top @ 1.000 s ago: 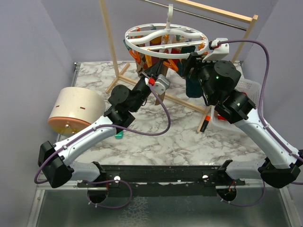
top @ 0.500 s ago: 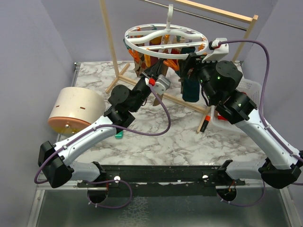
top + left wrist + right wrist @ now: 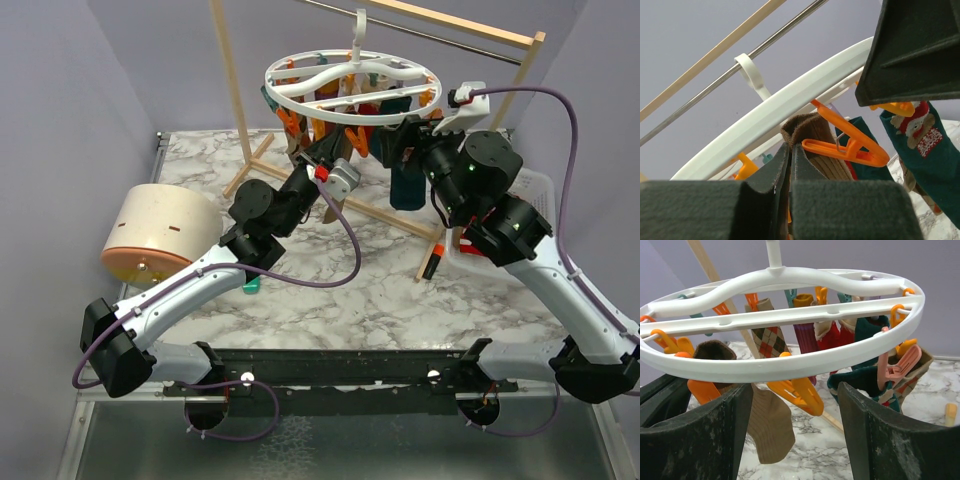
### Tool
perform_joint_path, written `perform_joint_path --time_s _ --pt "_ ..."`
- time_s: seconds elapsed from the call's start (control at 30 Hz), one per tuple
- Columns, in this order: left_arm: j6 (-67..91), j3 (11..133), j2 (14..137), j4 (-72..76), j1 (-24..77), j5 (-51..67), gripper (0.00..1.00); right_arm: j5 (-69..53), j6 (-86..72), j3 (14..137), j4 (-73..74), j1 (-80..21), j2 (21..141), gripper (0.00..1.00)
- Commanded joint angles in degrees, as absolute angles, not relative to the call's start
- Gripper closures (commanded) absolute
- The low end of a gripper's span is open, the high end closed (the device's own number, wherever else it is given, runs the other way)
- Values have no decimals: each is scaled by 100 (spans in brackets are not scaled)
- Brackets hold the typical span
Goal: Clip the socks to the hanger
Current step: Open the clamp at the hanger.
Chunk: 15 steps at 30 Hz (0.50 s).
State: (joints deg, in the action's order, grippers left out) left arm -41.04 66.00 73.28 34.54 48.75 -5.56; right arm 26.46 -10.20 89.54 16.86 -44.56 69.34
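The hanger (image 3: 300,100), a white ring with spokes and hook, hangs from the rack bar with several socks clipped under it. My left gripper (image 3: 325,150) is shut on the cuff of a brown ribbed sock (image 3: 807,127) just under the ring (image 3: 790,100), beside an orange clip (image 3: 850,150). My right gripper (image 3: 395,140) is open; in the right wrist view its jaws (image 3: 795,387) stand either side of an orange clip (image 3: 800,390) under the ring (image 3: 790,365), touching nothing. The brown sock (image 3: 770,425) hangs to its left. A dark teal sock (image 3: 407,185) hangs below.
The wooden rack frame (image 3: 232,90) stands at the back, its base bars running across the marble table. A round cream container (image 3: 160,235) lies at the left, a white basket (image 3: 530,185) at the right. An orange peg (image 3: 432,262) and a teal peg (image 3: 250,285) lie on the table.
My right gripper has risen a little and shifted right under the ring. The hanger has swung slightly. The left arm holds still with the brown sock.
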Motion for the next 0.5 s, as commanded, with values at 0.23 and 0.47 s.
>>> perform_joint_path --time_s 0.23,0.47 --pt "-4104 6722 7263 3489 4870 -453 100 2626 -1032 9244 1801 -4478 7242 30" --pt "-4105 6684 7225 3489 4870 -453 100 2879 -994 9354 1792 -4478 7400 35"
